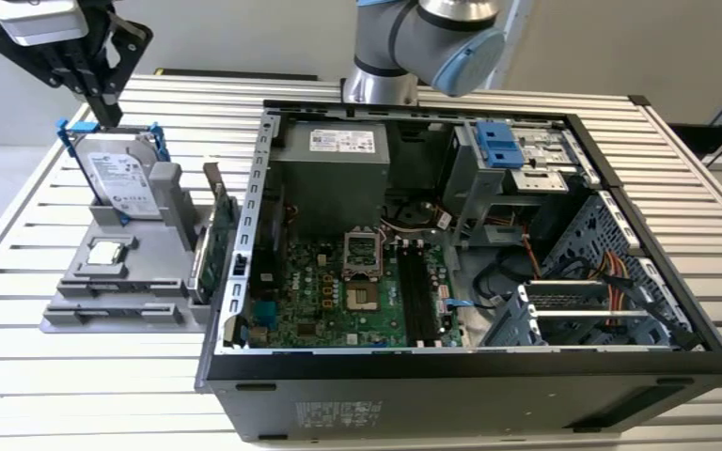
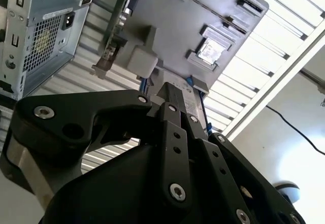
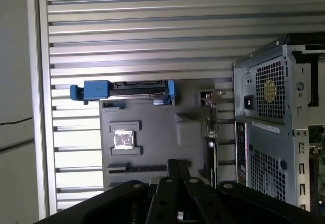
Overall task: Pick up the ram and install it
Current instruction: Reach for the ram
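The ram (image 3: 136, 168) is a thin dark stick lying flat in a slot of the grey holder block (image 3: 152, 132). In the second wrist view the ram (image 2: 203, 4) sits along the block's far edge. My gripper (image 1: 108, 115) hangs high over the back of the block, above the upright hard drive (image 1: 123, 183), well apart from the ram. Its black fingers (image 3: 179, 165) stand together with nothing between them, as the second wrist view also shows of the gripper (image 2: 175, 89). The open computer case (image 1: 248, 188) lies on its side with the green motherboard (image 1: 336, 301) exposed.
A green card (image 1: 217, 249) stands on edge between the holder block and the case. A small silver chip (image 1: 106, 252) rests in the block. The slatted metal table (image 1: 110, 395) runs all round. The arm's base (image 1: 386, 56) stands behind the case.
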Motion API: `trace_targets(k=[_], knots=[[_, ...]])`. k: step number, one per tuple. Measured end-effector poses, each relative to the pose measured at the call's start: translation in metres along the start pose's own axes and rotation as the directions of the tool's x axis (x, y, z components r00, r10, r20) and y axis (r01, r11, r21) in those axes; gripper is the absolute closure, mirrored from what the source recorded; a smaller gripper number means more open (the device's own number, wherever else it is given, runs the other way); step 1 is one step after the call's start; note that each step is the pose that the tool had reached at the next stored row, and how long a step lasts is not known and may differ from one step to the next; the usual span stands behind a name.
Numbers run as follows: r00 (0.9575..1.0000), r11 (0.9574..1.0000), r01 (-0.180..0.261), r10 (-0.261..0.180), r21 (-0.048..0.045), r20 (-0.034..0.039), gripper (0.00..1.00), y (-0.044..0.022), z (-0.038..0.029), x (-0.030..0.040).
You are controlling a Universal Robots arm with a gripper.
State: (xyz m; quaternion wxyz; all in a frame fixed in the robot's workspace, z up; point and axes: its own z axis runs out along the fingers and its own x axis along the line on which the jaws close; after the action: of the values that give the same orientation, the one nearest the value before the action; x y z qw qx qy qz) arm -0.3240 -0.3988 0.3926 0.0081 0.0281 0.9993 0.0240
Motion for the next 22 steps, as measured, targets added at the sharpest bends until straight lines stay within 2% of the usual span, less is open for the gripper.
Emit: trace_targets(k=[7, 14, 22], knots=[[0.9999, 0.9999, 0.013, -0.013, -0.0002, -0.0007, 1.0, -0.0006, -0.0002, 0.012], [0.999, 0.999, 0.044, -0.044, -0.0007, -0.0021, 1.0, -0.0012, -0.0004, 0.0213], [0.999, 0.999, 0.044, -0.044, -0.0007, -0.0022, 1.0, -0.0026, -0.0005, 0.0218]])
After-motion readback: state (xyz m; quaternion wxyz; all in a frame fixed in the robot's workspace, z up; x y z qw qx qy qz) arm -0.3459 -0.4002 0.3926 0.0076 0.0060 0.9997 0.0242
